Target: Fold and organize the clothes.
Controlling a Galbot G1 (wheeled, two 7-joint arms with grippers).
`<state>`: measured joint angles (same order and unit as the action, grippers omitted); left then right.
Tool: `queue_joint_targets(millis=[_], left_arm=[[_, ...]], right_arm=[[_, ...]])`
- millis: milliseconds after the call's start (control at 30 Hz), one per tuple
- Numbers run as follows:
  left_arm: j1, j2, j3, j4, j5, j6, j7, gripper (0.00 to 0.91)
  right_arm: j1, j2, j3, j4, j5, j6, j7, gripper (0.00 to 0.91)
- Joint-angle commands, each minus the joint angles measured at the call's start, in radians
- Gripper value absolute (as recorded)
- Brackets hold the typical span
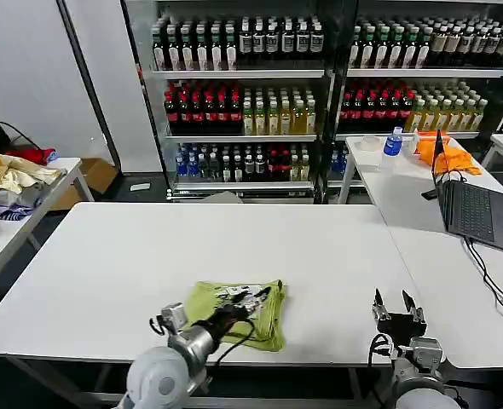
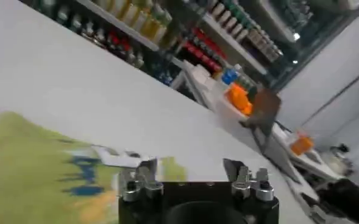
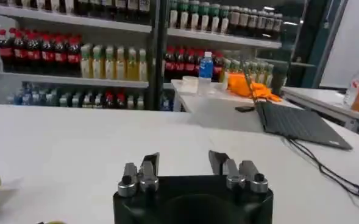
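White table (image 1: 234, 247): lime T-shirt (image 1: 202, 303) folded, near front edge. Left gripper (image 1: 251, 300) over T-shirt, jaws parted, holding nothing. Right gripper (image 1: 397, 304) right of T-shirt, above table's front edge, parted, empty.

The shirt (image 1: 236, 313), lower centre of the head view, was soft matt lime cloth, creased at its folds. The table (image 1: 106, 273) under it was smooth, matt white. Both grippers, left (image 1: 256, 298) and right (image 1: 396, 304), had black plastic-looking bodies with dull metal fittings.
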<state>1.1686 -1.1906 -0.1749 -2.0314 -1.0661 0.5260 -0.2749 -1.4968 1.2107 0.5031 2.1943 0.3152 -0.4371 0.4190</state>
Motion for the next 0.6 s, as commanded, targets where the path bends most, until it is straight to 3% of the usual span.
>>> queue_joint_targets(millis=[33, 600], left_arm=[[0.073, 0.147, -0.231, 0.068, 0.041, 0.019, -0.008, 0.907], [0.072, 0.108, -0.233, 0.141, -0.108, 0.052, -0.039, 0.907]], right_arm=[[-0.002, 0.003, 0.0, 0.009, -0.003, -0.001, 0.0, 0.615], [-0.051, 0.004, 0.027, 0.051, -0.016, -0.001, 0.001, 0.615]])
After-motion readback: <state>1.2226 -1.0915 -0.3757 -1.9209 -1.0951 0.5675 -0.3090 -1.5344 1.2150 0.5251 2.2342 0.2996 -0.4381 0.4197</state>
